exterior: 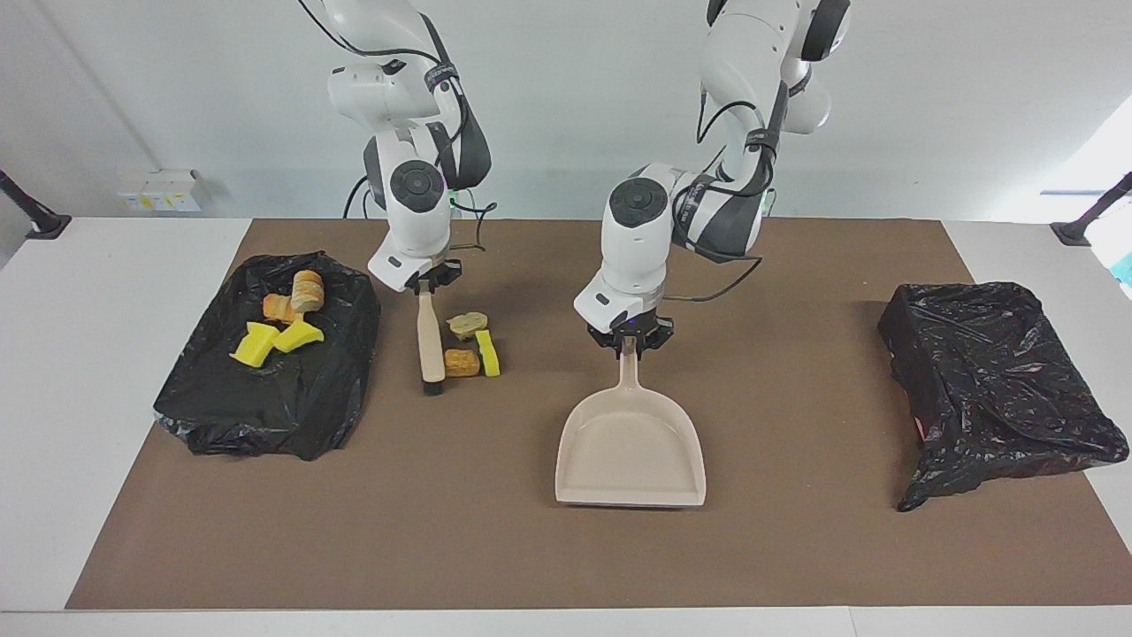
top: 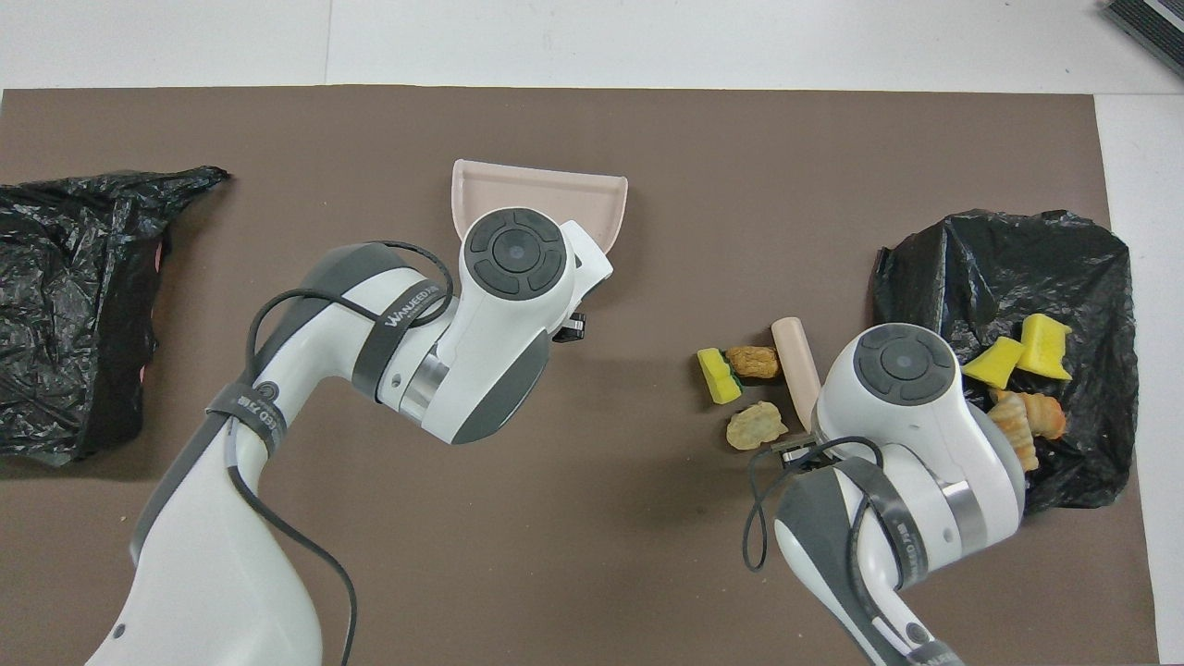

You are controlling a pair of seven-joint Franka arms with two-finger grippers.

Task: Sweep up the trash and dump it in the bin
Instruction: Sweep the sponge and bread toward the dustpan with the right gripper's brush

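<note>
Three pieces of trash lie on the brown mat: a pale bread lump [exterior: 466, 324], a green-backed yellow sponge [exterior: 487, 352] and a brown lump [exterior: 461, 362]. They also show in the overhead view [top: 752, 361]. My right gripper [exterior: 427, 281] is shut on the top of the beige brush [exterior: 430, 341], whose dark bristles rest on the mat right beside these scraps. My left gripper [exterior: 629, 341] is shut on the handle of the beige dustpan [exterior: 630, 451], which is tilted, with its handle raised off the mat and its mouth pointing away from the robots. The pan is empty.
A crumpled black bag [exterior: 265, 407] at the right arm's end carries two yellow wedges [exterior: 276, 341] and two bread lumps [exterior: 296, 296]. A black-bagged bin [exterior: 999, 380] stands at the left arm's end. Bare mat lies between the dustpan and the scraps.
</note>
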